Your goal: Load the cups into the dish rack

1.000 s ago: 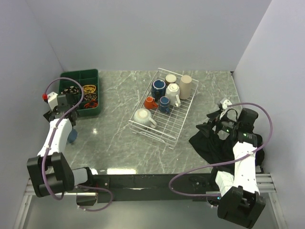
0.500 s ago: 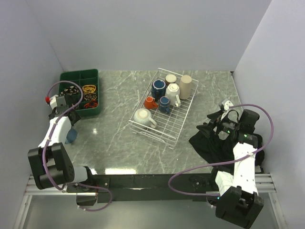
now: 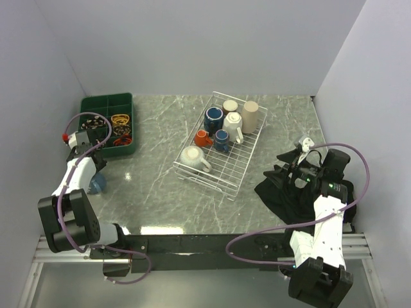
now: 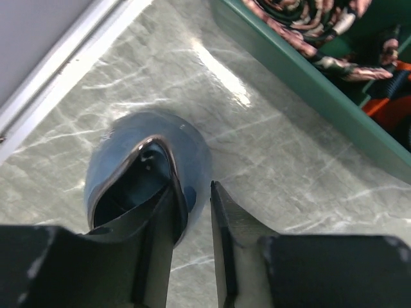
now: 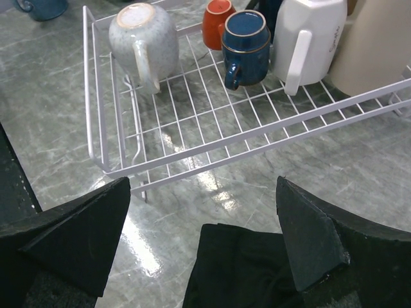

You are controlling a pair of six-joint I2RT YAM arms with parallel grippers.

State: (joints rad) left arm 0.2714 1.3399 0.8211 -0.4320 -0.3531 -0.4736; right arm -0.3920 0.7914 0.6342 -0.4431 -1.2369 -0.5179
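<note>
A blue cup (image 3: 96, 185) stands on the marble table at the far left. In the left wrist view this blue cup (image 4: 186, 144) has one finger of my left gripper (image 4: 191, 187) inside it and the other against its outer wall, shut on the rim. From above, the left gripper (image 3: 95, 174) sits right over it. The white wire dish rack (image 3: 226, 174) holds a beige tumbler (image 3: 250, 116), a white mug (image 3: 232, 127), a dark blue mug (image 3: 213, 119), an orange cup (image 3: 203, 138), a navy cup (image 3: 221, 140) and a cream mug (image 3: 192, 157). My right gripper (image 3: 292, 168) hangs open.
A dark green compartment tray (image 3: 90, 102) with small items stands just behind the left gripper. A black cloth (image 3: 282, 192) lies under my right gripper (image 5: 203, 182), in front of the dish rack (image 5: 257, 131). Side walls stand close to both arms.
My left gripper has dropped toward the blue cup and its jaws have narrowed onto the cup's wall. The right arm has barely shifted and stays open.
</note>
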